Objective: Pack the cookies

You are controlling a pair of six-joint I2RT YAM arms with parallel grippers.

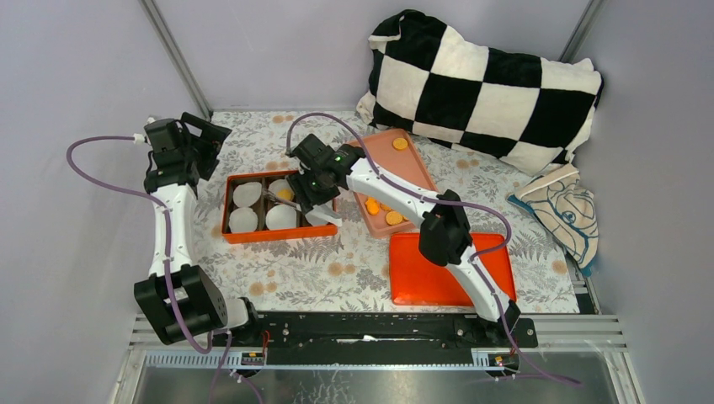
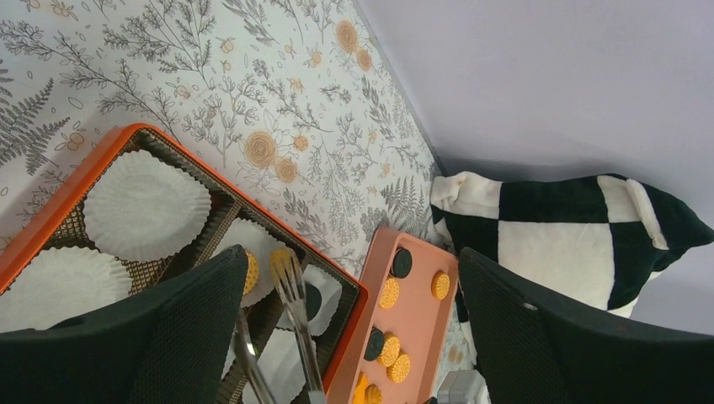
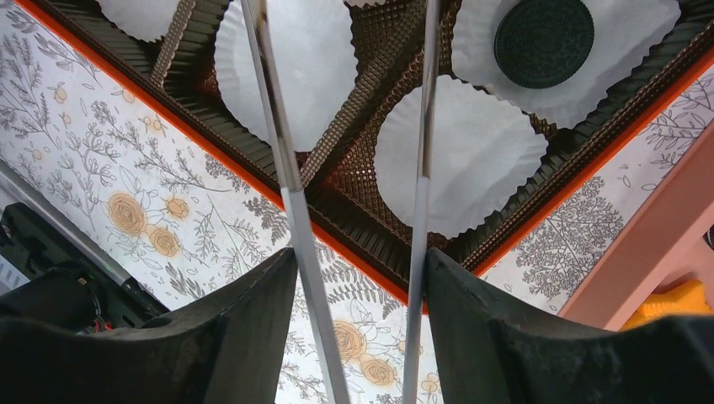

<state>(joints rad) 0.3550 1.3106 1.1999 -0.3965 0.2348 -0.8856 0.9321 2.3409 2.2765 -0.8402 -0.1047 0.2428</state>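
Observation:
My right gripper (image 1: pixel 305 189) holds metal tongs (image 3: pixel 286 177), whose two arms run between its fingers (image 3: pixel 227 337) and reach over the orange box (image 1: pixel 226 210). The box holds white paper liners (image 3: pixel 463 151). One liner holds a black cookie (image 3: pixel 543 42). Two orange cookies (image 2: pixel 250 271) lie in the back liner at the tongs' tip (image 2: pixel 285 265); I cannot tell whether the tongs grip one. Several more orange and black cookies (image 2: pixel 388 293) lie in the pink tray (image 1: pixel 396 164), right of the box. My left gripper (image 1: pixel 202 135) is open and empty, above the table's back left.
An orange lid (image 1: pixel 450 269) lies flat at the front right, beside the right arm. A black-and-white checked pillow (image 1: pixel 484 88) fills the back right corner. A folded printed cloth (image 1: pixel 564 210) lies at the right edge. Grey walls close in the table.

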